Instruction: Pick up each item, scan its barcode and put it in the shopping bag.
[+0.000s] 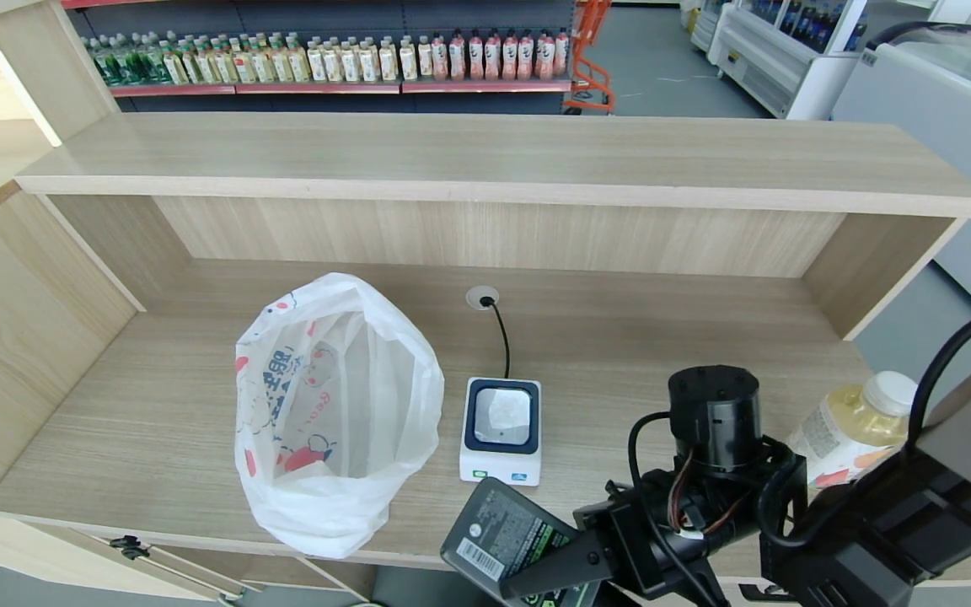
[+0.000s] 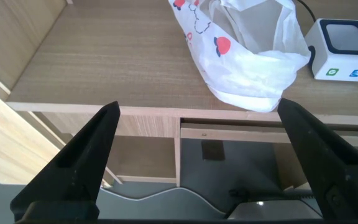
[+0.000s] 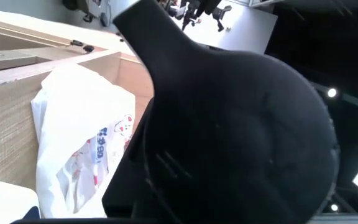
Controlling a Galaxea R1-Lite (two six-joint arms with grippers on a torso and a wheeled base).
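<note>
Pale wood shop counter [image 1: 620,337], drinks shelves behind. On it I see the white shopping bag [image 1: 334,413] standing open at left, the scanner [image 1: 501,428] just beside it on the right, and a yellowish bottle [image 1: 852,426] standing near the right end. Right gripper [image 1: 536,577] is clamped on a dark packet [image 1: 498,527], held at the counter's front edge just before the scanner, barcode label up. Left gripper [image 2: 197,168] sits above the front edge near the bag, fingers spread wide, nothing between them.

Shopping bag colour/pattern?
The shopping bag is white with red and blue print; best in head view.
</note>
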